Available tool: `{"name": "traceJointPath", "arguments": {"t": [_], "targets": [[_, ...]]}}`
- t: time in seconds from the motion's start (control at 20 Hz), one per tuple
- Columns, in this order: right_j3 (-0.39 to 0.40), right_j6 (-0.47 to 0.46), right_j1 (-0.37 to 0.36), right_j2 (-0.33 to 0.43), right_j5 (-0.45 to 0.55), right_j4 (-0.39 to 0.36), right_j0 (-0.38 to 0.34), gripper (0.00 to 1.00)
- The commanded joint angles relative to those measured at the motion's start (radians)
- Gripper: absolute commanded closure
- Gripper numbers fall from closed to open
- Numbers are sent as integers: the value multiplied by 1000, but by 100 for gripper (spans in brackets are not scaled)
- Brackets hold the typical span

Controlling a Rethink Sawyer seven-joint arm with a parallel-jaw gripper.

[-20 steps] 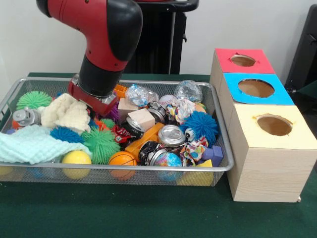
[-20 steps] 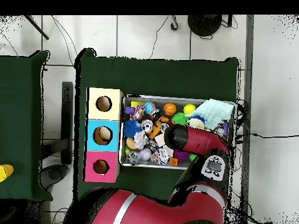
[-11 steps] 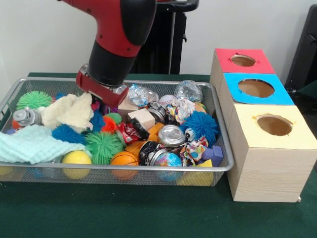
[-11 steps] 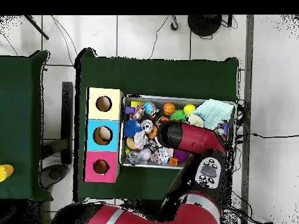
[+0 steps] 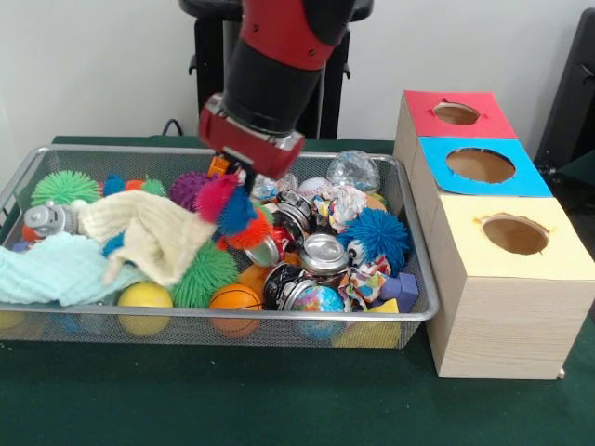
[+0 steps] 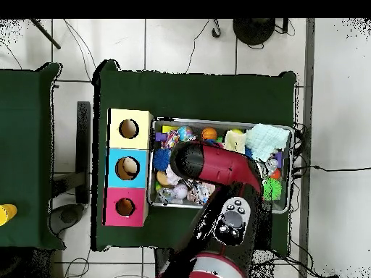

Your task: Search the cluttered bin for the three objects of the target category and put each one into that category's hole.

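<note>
My gripper (image 5: 234,182) has risen from the bin's (image 5: 409,311) left half and now grips a multicoloured spiky ball (image 5: 232,212) above the middle; next I carry it toward the holes.

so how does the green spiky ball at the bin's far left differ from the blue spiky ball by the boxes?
The green spiky ball is green and sits at the bin's far-left corner; the blue spiky ball is blue and sits near the right wall, beside the boxes. The blue one looks larger. Both are rubbery, spiky and untouched.

The bin (image 5: 409,223) sits on the table (image 5: 232,400), beside the box (image 5: 502,279).
</note>
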Motion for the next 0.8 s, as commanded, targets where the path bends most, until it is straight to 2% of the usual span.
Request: {"name": "traceJointPath", "arguments": {"t": [0.05, 0.35, 0.8], "targets": [[-18, 267, -35, 27, 160, 93, 60, 100], [-13, 362, -44, -33, 242, 166, 152, 100], [-14, 413, -14, -36, 220, 251, 198, 100]]}}
